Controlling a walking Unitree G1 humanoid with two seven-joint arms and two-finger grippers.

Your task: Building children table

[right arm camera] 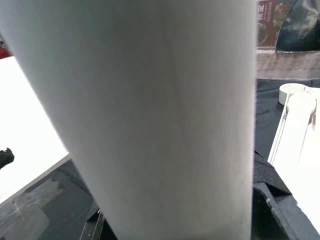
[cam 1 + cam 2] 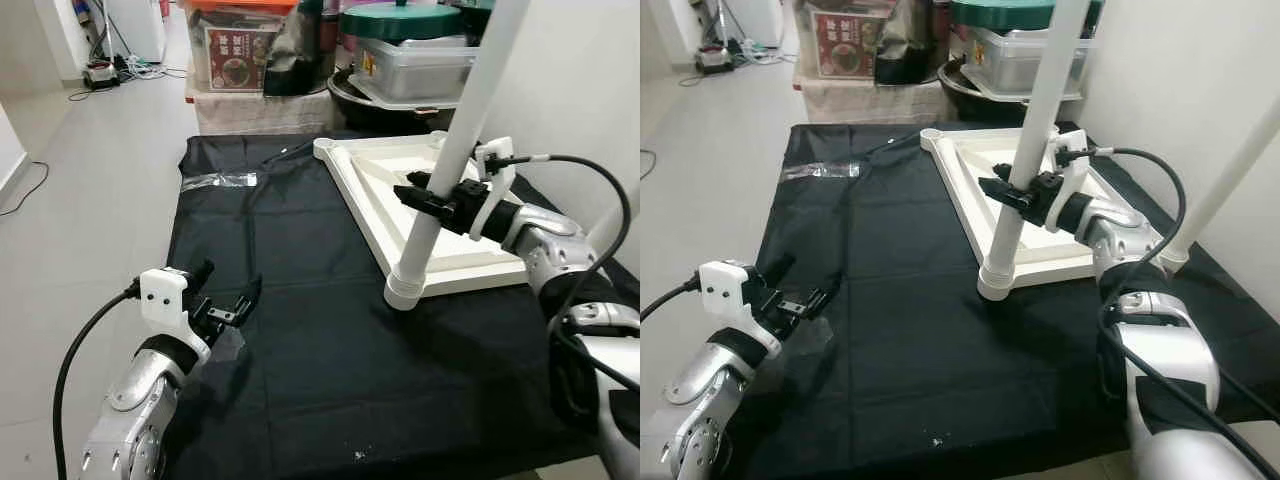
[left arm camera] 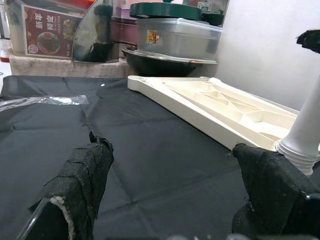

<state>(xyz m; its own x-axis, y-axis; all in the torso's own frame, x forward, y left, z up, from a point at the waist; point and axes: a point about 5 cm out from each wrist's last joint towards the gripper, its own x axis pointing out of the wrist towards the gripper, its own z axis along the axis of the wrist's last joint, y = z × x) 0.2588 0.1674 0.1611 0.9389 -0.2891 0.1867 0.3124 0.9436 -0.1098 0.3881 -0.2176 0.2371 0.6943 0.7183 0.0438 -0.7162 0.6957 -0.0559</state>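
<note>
Right gripper [image 2: 432, 196] clamped low on leg [image 2: 462, 135], a stiff, light, slick tube seated in tabletop [image 2: 370, 175]; left gripper [image 2: 228, 302] wide, empty.

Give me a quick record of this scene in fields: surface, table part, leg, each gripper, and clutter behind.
surface: black cloth on a table
table part: white tabletop lying underside up
leg: white table leg standing in a corner socket
right gripper: shut on the table leg
left gripper: open, holding nothing, low over the cloth
clutter behind: lidded storage boxes; clear plastic bag on the cloth
</note>
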